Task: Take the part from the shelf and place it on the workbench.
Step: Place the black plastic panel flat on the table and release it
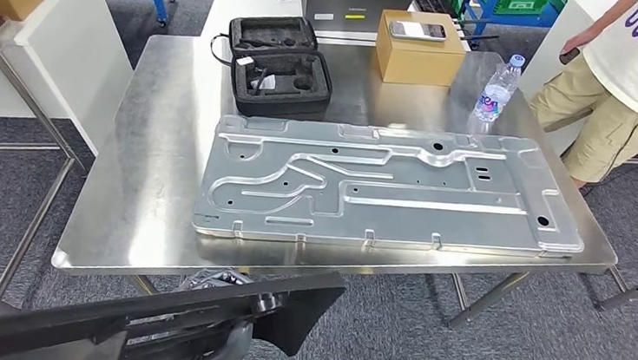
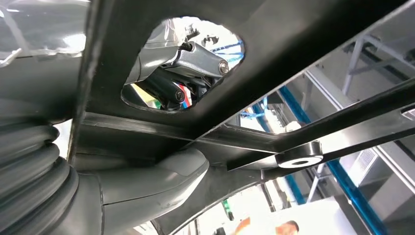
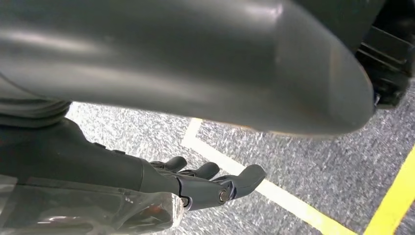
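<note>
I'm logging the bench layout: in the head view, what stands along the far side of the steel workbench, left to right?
Black foam-lined case → cardboard box with a phone on top → water bottle.

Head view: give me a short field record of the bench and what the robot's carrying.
bench: steel workbench
on bench: large pressed metal panel, open black foam case, cardboard box with a phone on top, water bottle
carried part: black metal frame, at the near edge, not on the bench
left hand: left hand against the frame
right hand: right hand over the floor, fingers curled
bystander: person at the far right corner
</note>
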Motion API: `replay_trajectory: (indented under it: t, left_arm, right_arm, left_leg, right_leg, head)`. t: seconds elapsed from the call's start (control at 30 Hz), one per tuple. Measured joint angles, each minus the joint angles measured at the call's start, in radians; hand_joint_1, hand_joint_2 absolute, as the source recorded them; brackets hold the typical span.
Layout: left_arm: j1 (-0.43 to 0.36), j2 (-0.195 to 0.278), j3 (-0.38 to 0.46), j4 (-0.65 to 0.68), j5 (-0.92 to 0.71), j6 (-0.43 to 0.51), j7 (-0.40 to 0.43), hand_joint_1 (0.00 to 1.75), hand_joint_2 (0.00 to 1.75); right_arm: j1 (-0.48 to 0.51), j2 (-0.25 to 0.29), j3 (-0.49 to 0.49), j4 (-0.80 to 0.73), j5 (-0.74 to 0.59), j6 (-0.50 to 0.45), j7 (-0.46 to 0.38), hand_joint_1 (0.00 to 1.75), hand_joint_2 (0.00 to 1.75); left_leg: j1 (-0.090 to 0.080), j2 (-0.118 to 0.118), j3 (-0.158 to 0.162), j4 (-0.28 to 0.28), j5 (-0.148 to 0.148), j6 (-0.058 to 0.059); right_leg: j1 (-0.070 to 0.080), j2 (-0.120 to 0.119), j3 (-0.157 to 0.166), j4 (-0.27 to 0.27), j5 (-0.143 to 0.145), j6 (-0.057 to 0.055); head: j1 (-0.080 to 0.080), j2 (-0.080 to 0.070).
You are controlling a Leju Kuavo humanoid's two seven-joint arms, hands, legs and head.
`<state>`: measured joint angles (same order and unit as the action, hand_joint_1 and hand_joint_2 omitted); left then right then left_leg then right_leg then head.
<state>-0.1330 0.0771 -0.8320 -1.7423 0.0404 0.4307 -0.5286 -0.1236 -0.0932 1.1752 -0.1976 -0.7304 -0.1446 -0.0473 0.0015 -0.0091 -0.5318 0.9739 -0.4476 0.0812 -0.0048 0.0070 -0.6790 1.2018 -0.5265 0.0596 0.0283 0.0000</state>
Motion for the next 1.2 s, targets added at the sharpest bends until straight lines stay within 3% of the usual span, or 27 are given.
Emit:
replay_trajectory:
  t: [0.07,0.13,0.27,0.33,0.4,0.43,0.47,0.5,0.57,0.6,0.67,0.77,0.83,0.9,0.93,0.97,1.0,1.1,1.13,1.2]
  left_arm:
    - [-0.001,0.0,0.0,0.0,0.001,-0.002,0.0,1.75,1.75]
    - [-0.001,0.0,0.0,0.0,0.004,-0.002,0.0,1.75,1.75]
    - [-0.002,0.0,0.0,0.0,0.011,-0.002,0.0,1.75,1.75]
    - [-0.003,0.0,0.0,-0.001,0.012,-0.003,0.0,1.75,1.75]
    - [-0.002,0.001,0.0,-0.001,0.011,-0.003,0.0,1.75,1.75]
    - [-0.001,0.001,-0.001,-0.001,0.011,-0.003,0.0,1.75,1.75]
    - [0.0,0.001,-0.001,-0.001,0.011,-0.003,0.0,1.75,1.75]
    - [0.0,0.001,-0.001,-0.001,0.011,-0.003,0.0,1.75,1.75]
    - [0.0,0.001,-0.001,-0.001,0.012,-0.003,0.0,1.75,1.75]
    - [-0.001,0.001,-0.001,-0.001,0.012,-0.004,0.0,1.75,1.75]
    - [-0.001,0.001,0.0,-0.001,0.012,-0.004,0.0,1.75,1.75]
    - [-0.001,0.0,0.0,-0.001,0.012,-0.004,0.0,1.75,1.75]
    - [-0.003,0.0,-0.001,-0.002,0.012,-0.004,-0.001,1.75,1.75]
    - [-0.004,0.0,-0.001,-0.001,0.012,-0.005,-0.001,1.75,1.75]
    - [-0.004,0.0,-0.001,-0.001,0.012,-0.005,-0.001,1.75,1.75]
    - [-0.004,0.0,-0.001,-0.001,0.012,-0.006,-0.001,1.75,1.75]
    - [-0.003,0.0,-0.001,-0.001,0.012,-0.007,-0.001,1.75,1.75]
    - [-0.005,0.0,-0.001,-0.001,0.011,-0.009,-0.001,1.75,1.75]
    - [-0.007,0.0,-0.001,-0.001,0.006,-0.01,-0.001,1.75,1.75]
    - [-0.014,0.0,-0.002,-0.001,-0.012,-0.011,0.004,1.75,1.75]
  right_arm:
    - [-0.001,0.0,0.0,0.0,0.0,0.0,0.001,0.0,0.0]
    - [-0.002,0.0,0.0,0.0,0.0,0.0,0.002,0.0,0.0]
    - [0.001,-0.001,0.0,0.0,-0.001,0.0,0.005,0.0,0.0]
    - [-0.001,-0.002,0.0,0.0,-0.001,0.0,0.005,0.0,0.0]
    - [-0.001,-0.003,0.0,0.0,-0.001,-0.001,0.005,0.0,0.0]
    - [-0.001,-0.003,0.0,0.0,-0.001,-0.001,0.005,0.0,0.0]
    - [0.0,-0.002,0.0,0.0,-0.001,0.0,0.005,0.0,0.0]
    - [0.001,-0.002,0.0,0.0,-0.001,0.0,0.005,0.0,0.0]
    - [0.001,-0.002,0.0,0.0,-0.001,0.001,0.005,0.0,0.0]
    - [0.0,-0.002,0.0,0.0,0.0,0.001,0.005,0.0,0.0]
    - [-0.001,-0.002,0.0,0.0,-0.001,0.0,0.005,0.0,0.0]
    - [-0.002,-0.004,0.001,0.0,-0.001,0.0,0.005,0.0,0.0]
    - [-0.003,-0.004,0.001,0.0,-0.001,0.0,0.005,0.0,0.0]
    - [-0.002,-0.003,0.001,0.0,-0.001,0.0,0.005,0.0,0.0]
    - [-0.001,-0.003,0.001,0.0,-0.001,0.0,0.005,0.0,0.0]
    - [0.0,-0.003,0.001,0.0,-0.001,0.0,0.006,0.0,0.0]
    - [0.001,-0.004,0.001,0.0,-0.001,0.0,0.006,0.0,0.0]
    - [0.0,-0.004,0.001,0.0,0.001,0.0,0.005,0.0,0.0]
    - [-0.001,-0.004,0.001,0.0,0.003,0.0,0.005,0.0,0.0]
    - [-0.001,-0.003,0.001,0.0,0.006,0.0,0.004,0.0,0.0]
  left_leg:
    - [0.0,-0.001,0.016,0.0,-0.012,-0.006]
    - [-0.002,-0.001,0.027,-0.006,-0.022,-0.016]
    - [-0.002,0.001,0.032,0.024,-0.034,-0.037]
    - [0.0,0.003,-0.014,0.113,-0.079,-0.044]
    - [0.001,0.003,-0.095,0.242,-0.128,-0.05]
    - [0.001,0.003,-0.125,0.28,-0.136,-0.052]
    - [0.001,0.003,-0.14,0.284,-0.125,-0.053]
    - [0.0,0.003,-0.134,0.247,-0.093,-0.052]
    - [-0.002,0.003,-0.088,0.108,-0.008,-0.045]
    - [-0.005,0.003,-0.067,0.051,0.011,-0.039]
    - [-0.011,0.003,-0.047,0.004,0.016,-0.028]
    - [-0.005,0.003,-0.032,-0.006,0.028,-0.014]
    - [0.001,0.005,-0.019,-0.014,0.028,-0.005]
    - [0.001,0.006,-0.012,-0.014,0.022,-0.001]
    - [0.001,0.006,-0.01,-0.014,0.018,0.0]
    - [0.002,0.004,-0.007,-0.014,0.015,-0.001]
    - [0.003,0.002,-0.002,-0.014,0.01,-0.002]
    - [0.004,0.0,0.017,-0.013,-0.007,-0.014]
    - [0.002,-0.001,0.021,-0.014,-0.013,-0.02]
    - [-0.001,-0.001,0.024,-0.016,-0.02,-0.03]
  right_leg:
    - [0.002,-0.001,0.052,-0.144,0.082,-0.006]
    - [0.008,-0.002,0.086,-0.23,0.105,-0.015]
    - [0.007,-0.001,0.113,-0.248,0.109,-0.04]
    - [0.006,-0.001,0.124,-0.25,0.105,-0.048]
    - [0.008,-0.001,0.128,-0.25,0.098,-0.052]
    - [0.008,-0.001,0.131,-0.249,0.094,-0.053]
    - [0.009,-0.001,0.136,-0.249,0.09,-0.053]
    - [0.009,0.0,0.143,-0.249,0.085,-0.053]
    - [0.01,0.001,0.162,-0.249,0.073,-0.049]
    - [0.011,0.002,0.168,-0.249,0.068,-0.045]
    - [0.012,0.003,0.172,-0.249,0.058,-0.035]
    - [0.011,0.001,0.175,-0.239,0.04,-0.019]
    - [0.009,0.0,0.142,-0.16,0.0,-0.01]
    - [0.004,0.0,0.059,-0.014,-0.056,-0.001]
    - [0.001,-0.001,0.019,0.044,-0.069,0.002]
    - [-0.001,-0.001,-0.005,0.065,-0.061,0.004]
    - [-0.004,-0.001,-0.008,0.046,-0.033,0.006]
    - [-0.006,-0.001,0.067,-0.16,0.09,0.005]
    - [-0.005,-0.001,0.087,-0.21,0.11,0.001]
    - [0.0,0.0,0.099,-0.24,0.114,-0.009]
  head:
    - [0.0,0.0]
    - [0.0,0.0]
    - [-0.002,0.0]
    - [-0.004,0.0]
    - [-0.006,0.0]
    - [-0.006,0.0]
    - [-0.006,0.0]
    - [-0.006,0.0]
    - [-0.006,0.0]
    - [-0.006,0.0]
    - [-0.006,0.0]
    - [-0.006,0.0]
    - [-0.004,0.0]
    - [-0.002,0.0]
    - [-0.001,0.0]
    - [-0.001,0.0]
    - [-0.001,0.0]
    - [-0.001,0.0]
    - [-0.001,0.0]
    - [-0.002,0.0]
